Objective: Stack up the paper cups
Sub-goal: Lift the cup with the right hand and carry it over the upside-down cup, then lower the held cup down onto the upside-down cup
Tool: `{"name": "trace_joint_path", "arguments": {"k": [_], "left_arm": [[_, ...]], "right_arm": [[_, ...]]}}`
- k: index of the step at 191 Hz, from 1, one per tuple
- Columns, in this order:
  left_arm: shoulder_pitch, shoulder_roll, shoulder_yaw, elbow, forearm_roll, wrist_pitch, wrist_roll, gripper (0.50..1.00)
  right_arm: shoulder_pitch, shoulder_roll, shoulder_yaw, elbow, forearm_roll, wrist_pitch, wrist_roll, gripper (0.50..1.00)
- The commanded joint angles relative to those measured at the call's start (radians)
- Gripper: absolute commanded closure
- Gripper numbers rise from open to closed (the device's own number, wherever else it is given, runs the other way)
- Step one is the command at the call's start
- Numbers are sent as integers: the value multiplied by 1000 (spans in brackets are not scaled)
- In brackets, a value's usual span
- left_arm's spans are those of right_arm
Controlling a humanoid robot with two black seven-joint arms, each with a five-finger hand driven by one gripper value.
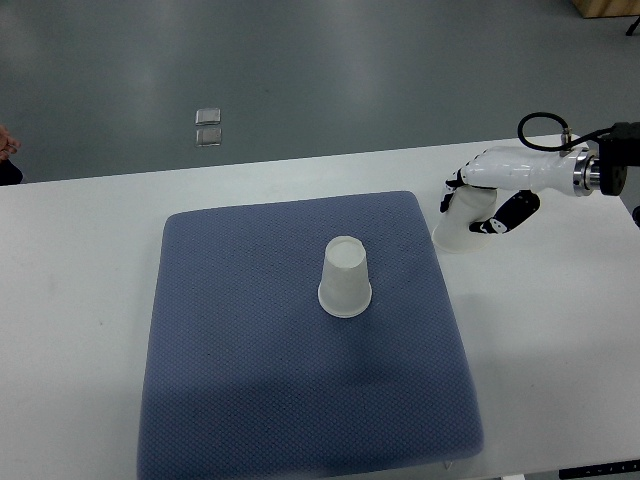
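One white paper cup (345, 278) stands upside down near the middle of the blue-grey mat (230, 370). A second white paper cup (462, 222) is just off the mat's right edge, over the white table, tilted with its wide mouth toward the lower left. My right hand (478, 205) comes in from the right edge and its fingers are wrapped around this second cup. No left hand shows.
The white table (560, 340) runs to the right and left of the mat. Beyond its far edge lies grey floor with a small glassy plate (208, 128). A sliver of a person (8, 150) shows at the left edge.
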Motion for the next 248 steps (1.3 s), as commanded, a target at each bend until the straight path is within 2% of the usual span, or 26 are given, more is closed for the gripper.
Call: {"name": "trace_joint_path", "arguments": {"k": [1,34,96,136,191,248], "left_arm": [[-1,0,0,0,0,-1,0,500],[0,0,0,0,0,1,0,500],[0,0,0,0,0,0,0,500],[-1,0,0,0,0,-1,0,500],[0,0,0,0,0,-1,0,500],[-1,0,0,0,0,-1,0,500]], "right_arm": [[41,-1,-1,30,5,20,0,877],[89,0,1,119,10,75,-3,875],[245,98,5,126,30,185,8,875],[274,149,11,138,80,236,9,873],[267,213,10,143,91,242,6,873],[242,216,10,142,89,242,5,871]]}}
